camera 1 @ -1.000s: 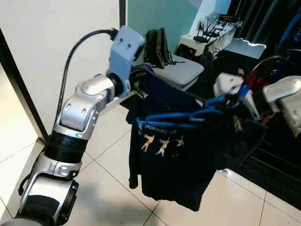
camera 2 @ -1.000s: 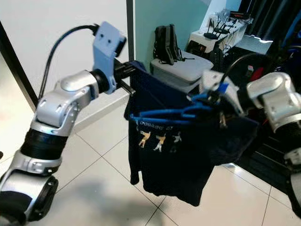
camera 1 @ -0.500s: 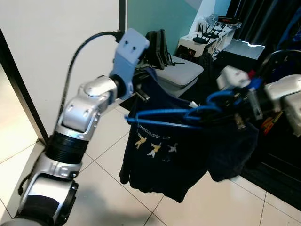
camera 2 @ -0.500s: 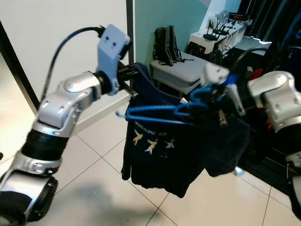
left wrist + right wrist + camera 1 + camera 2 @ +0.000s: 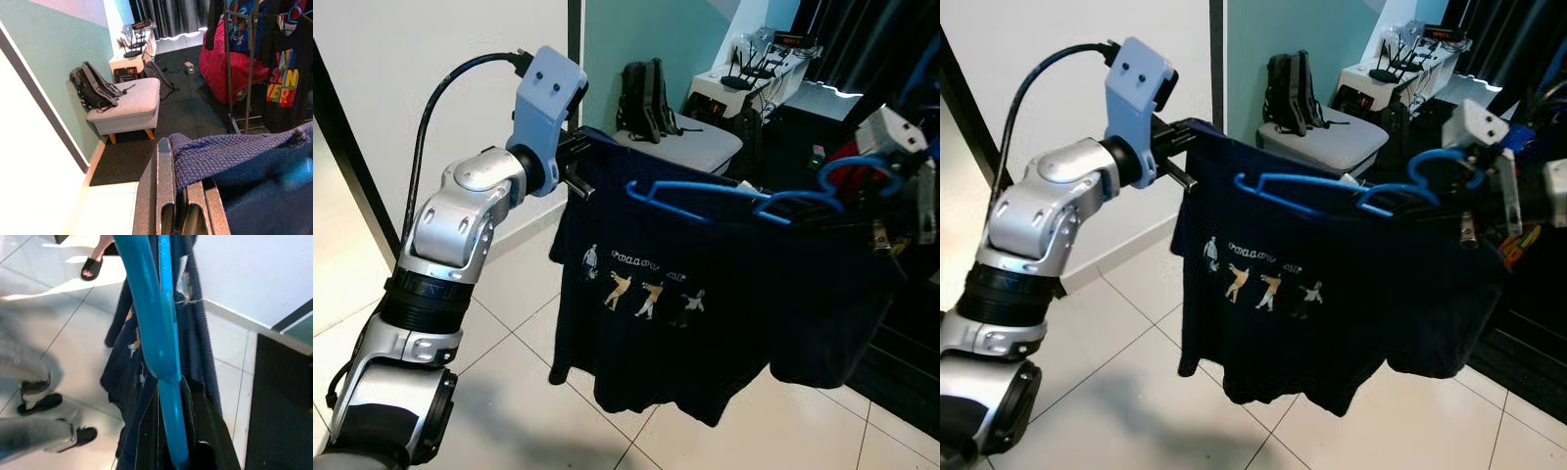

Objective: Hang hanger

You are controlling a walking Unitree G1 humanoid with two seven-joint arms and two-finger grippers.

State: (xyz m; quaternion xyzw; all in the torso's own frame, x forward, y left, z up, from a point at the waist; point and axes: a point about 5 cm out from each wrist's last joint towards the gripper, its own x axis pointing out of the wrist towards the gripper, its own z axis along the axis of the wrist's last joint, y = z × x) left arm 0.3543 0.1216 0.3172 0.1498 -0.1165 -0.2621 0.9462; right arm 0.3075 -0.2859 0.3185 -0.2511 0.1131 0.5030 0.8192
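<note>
Blue plastic hanger [image 5: 724, 201] held up in mid-air, long axis running across between the two arms, hook end toward the right side. Right gripper [image 5: 172, 431] pressed shut on the hanger's stem near the hook. Dark navy T-shirt [image 5: 705, 313] hangs spread below the hanger; one shoulder pinched by the left gripper [image 5: 183, 210], fingers closed on the knit edge. Shirt front carries a row of small printed figures under a line of lettering, too small to read. Clothes rack [image 5: 244, 63] with hung garments stands ahead past a grey ottoman [image 5: 128, 105] with a black backpack [image 5: 93, 90]; a dark shirt there shows letters ending "NER". Judgement: the rack lies beyond the hanger, so the right arm, holding the hook end, is the one to carry it there.
</note>
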